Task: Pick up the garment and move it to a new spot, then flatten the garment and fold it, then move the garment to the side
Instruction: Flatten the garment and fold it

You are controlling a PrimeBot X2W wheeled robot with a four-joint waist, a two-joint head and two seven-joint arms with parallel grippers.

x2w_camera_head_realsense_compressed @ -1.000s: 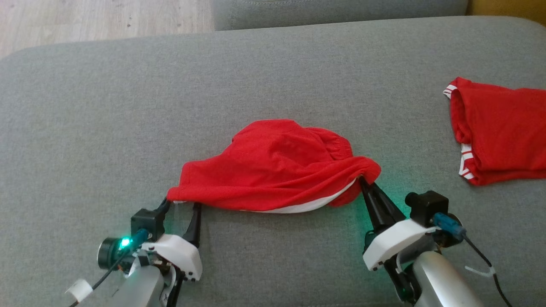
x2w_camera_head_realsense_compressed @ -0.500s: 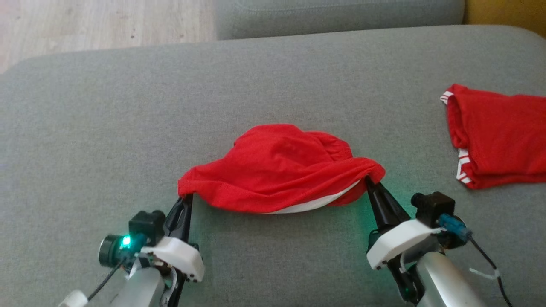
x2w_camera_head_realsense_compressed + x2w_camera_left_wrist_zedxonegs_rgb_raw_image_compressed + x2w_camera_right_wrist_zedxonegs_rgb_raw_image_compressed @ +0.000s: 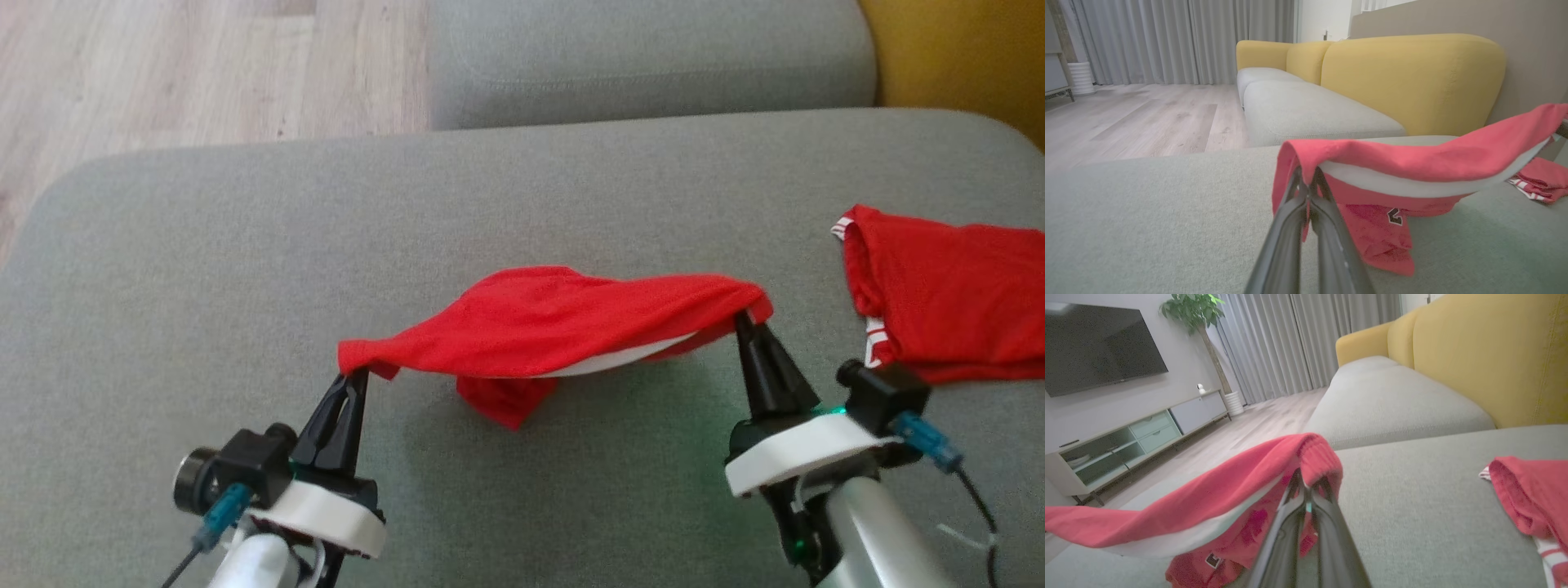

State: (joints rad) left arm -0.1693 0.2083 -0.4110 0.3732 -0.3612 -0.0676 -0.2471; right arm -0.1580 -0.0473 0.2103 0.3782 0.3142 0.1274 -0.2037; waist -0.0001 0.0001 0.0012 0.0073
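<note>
The red garment [image 3: 555, 322] with a white band hangs stretched between both grippers above the grey sofa cushion [image 3: 204, 269]. My left gripper [image 3: 357, 377] is shut on its left corner, and my right gripper [image 3: 743, 320] is shut on its right corner. A loose part droops down to the cushion in the middle. In the left wrist view the garment [image 3: 1412, 163] drapes over the shut left gripper [image 3: 1306, 192], with a small patch on the hanging cloth. The right wrist view has the garment [image 3: 1208, 498] pinched by the shut right gripper [image 3: 1304, 490].
A second red garment [image 3: 947, 302] with white striped trim lies on the cushion at the right. Another grey seat cushion [image 3: 645, 65] lies beyond, with the yellow backrest [image 3: 963, 57] at the far right. Wooden floor [image 3: 163, 73] lies past the cushion's left edge.
My left gripper closed on the garment's left corner. Both grippers then lifted the garment off the cushion, pulling it taut. The head camera shifted, showing more floor and backrest.
</note>
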